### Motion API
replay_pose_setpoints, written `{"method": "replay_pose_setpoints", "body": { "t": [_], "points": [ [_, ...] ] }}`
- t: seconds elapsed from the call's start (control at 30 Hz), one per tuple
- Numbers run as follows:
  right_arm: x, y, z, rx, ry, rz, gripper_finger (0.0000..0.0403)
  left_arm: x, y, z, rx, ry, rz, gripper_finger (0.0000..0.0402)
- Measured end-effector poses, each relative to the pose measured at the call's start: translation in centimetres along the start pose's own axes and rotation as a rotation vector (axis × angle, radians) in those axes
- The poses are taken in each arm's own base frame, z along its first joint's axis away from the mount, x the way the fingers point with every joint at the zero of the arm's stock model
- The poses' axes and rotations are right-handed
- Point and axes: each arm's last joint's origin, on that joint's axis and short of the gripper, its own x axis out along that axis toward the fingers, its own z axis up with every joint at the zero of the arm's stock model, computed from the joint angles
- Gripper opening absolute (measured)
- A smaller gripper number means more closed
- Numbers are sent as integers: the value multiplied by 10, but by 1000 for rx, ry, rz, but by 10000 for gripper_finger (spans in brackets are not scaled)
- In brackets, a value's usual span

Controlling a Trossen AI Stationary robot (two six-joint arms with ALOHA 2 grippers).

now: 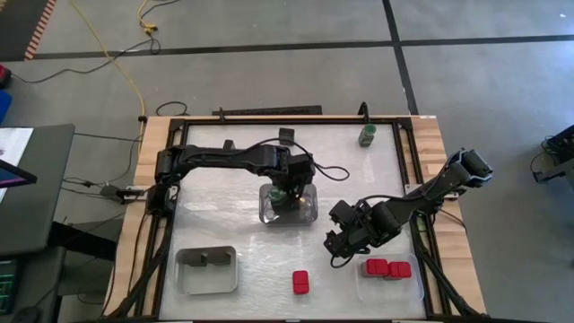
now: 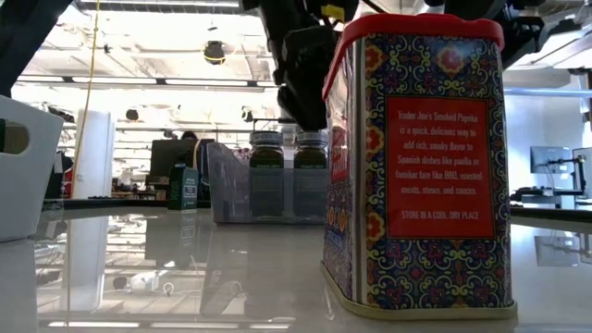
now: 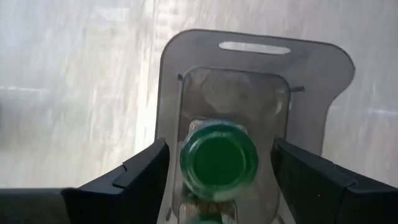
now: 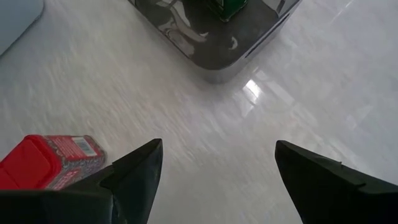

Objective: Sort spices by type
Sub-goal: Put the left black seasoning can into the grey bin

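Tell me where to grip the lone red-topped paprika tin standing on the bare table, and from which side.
Grip the paprika tin across its two flat, narrow side walls, just below the red lid, coming straight down from above. It stands upright and alone, with free table on every side, so the fingers have room. The right gripper hangs open closest to it; the left gripper is over the clear bin with a green-lidded jar.

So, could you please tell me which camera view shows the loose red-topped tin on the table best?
The low view: the red-topped tin fills the foreground, upright, its label readable. The high view shows only its red top, standing apart from the trays. The right wrist view catches it beyond one finger. The left wrist view misses it.
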Motion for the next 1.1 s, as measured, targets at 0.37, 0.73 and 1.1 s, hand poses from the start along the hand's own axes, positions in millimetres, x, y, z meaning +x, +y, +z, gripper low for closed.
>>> {"method": "replay_pose_setpoints", "body": {
  "t": [0.37, 0.73, 1.1],
  "points": [
    [-1, 1, -1, -4, 3, 4, 338, -37, 0, 6, -127, 24, 3, 269],
    [-1, 0, -2, -14, 6, -3, 338, -51, -35, 11, -105, -26, -39, 269],
    [0, 0, -1, -13, 7, -3, 338, -53, -70, -1, -22, 35, -59, 269]
  ]
}}
